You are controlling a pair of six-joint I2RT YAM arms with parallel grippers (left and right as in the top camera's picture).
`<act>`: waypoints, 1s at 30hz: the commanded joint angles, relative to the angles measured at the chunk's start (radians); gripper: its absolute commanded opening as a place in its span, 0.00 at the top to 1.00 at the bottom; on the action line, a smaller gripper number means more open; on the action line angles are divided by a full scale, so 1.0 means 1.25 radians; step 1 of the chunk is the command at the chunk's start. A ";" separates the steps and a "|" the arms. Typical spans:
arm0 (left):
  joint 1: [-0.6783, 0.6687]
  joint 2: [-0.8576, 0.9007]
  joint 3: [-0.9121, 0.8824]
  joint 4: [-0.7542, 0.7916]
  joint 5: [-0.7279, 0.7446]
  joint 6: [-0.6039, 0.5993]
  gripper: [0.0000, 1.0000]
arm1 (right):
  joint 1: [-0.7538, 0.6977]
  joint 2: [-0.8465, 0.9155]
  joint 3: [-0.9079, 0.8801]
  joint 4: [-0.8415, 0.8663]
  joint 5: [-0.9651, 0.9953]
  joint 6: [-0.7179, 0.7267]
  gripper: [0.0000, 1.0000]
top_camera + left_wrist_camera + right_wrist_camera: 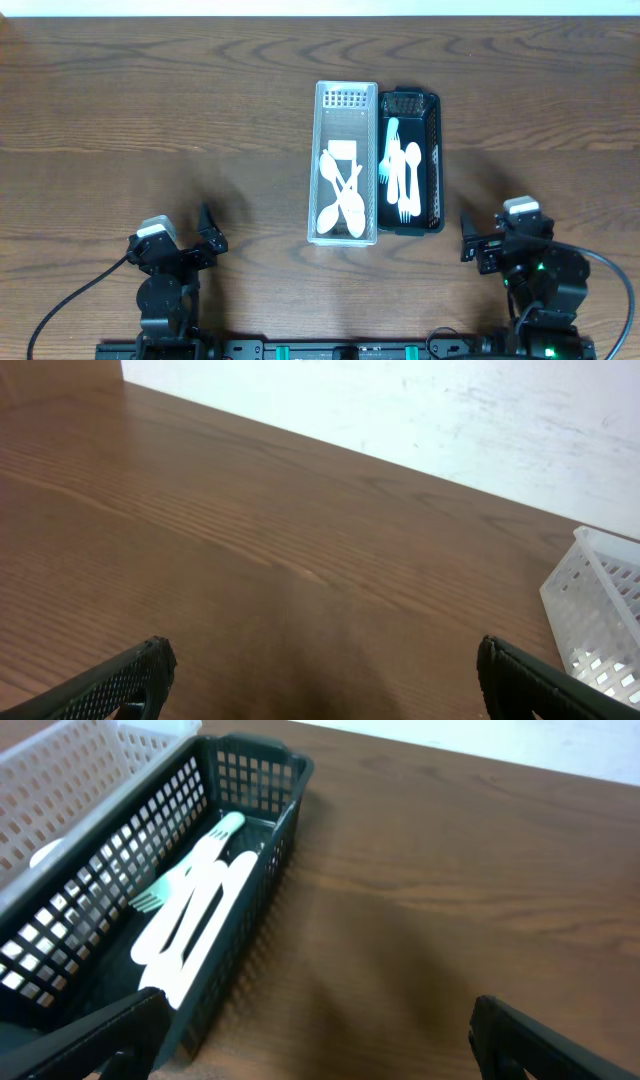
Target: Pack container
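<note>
Both claws are empty with jaws fully spread: left gripper (208, 238) and right gripper (467, 240) hover at the near edge of the table (150, 100). Farther back, centre: white basket (313, 160) holding spoons (340, 195), touching black basket (438, 160) holding white cutlery (402, 175) on its right.
</note>
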 commanded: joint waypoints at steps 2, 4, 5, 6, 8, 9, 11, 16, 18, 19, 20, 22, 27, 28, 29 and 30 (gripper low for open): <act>0.003 -0.005 -0.021 -0.005 -0.004 0.002 0.02 | 0.007 -0.068 -0.055 0.010 0.002 0.022 0.01; 0.003 -0.005 -0.021 -0.005 -0.004 0.002 0.02 | 0.007 -0.103 -0.077 0.011 0.000 0.034 0.01; 0.003 -0.005 -0.021 -0.005 -0.004 0.002 0.02 | 0.007 -0.118 -0.085 0.012 -0.003 0.038 0.01; 0.003 -0.005 -0.021 -0.005 -0.004 0.002 0.02 | 0.007 -0.135 -0.095 0.012 -0.003 0.047 0.01; 0.003 -0.005 -0.021 -0.005 -0.004 0.002 0.02 | 0.007 -0.167 -0.116 0.012 -0.003 0.063 0.01; 0.003 -0.005 -0.021 -0.005 -0.004 0.002 0.02 | 0.007 -0.182 -0.126 0.012 -0.003 0.069 0.01; 0.003 -0.005 -0.021 -0.005 -0.004 0.002 0.02 | 0.007 -0.209 -0.128 0.018 -0.003 0.069 0.01; 0.003 -0.005 -0.021 -0.005 -0.004 0.002 0.02 | 0.006 -0.233 -0.128 0.021 0.011 0.068 0.01; 0.003 -0.005 -0.021 -0.005 -0.004 0.002 0.02 | 0.006 -0.234 -0.130 0.034 0.017 0.068 0.01; 0.003 -0.005 -0.021 -0.005 -0.004 0.002 0.02 | 0.006 -0.234 -0.135 0.062 0.019 0.068 0.01; 0.003 -0.005 -0.021 -0.005 -0.004 0.002 0.02 | 0.006 -0.234 -0.142 0.100 0.019 0.068 0.01; 0.003 -0.005 -0.021 -0.005 -0.004 0.002 0.02 | 0.006 -0.234 -0.163 0.196 0.018 0.069 0.01; 0.003 -0.005 -0.021 -0.005 -0.004 0.002 0.02 | 0.006 -0.234 -0.220 0.333 0.018 0.068 0.01; 0.003 -0.005 -0.021 -0.005 -0.004 0.002 0.02 | 0.006 -0.234 -0.219 0.332 0.018 0.069 0.01; 0.003 -0.005 -0.021 -0.005 -0.004 0.002 0.02 | 0.006 -0.234 -0.219 0.334 0.018 0.069 0.01; 0.003 -0.005 -0.021 -0.005 -0.004 0.002 0.02 | 0.006 -0.234 -0.219 0.333 0.018 0.069 0.01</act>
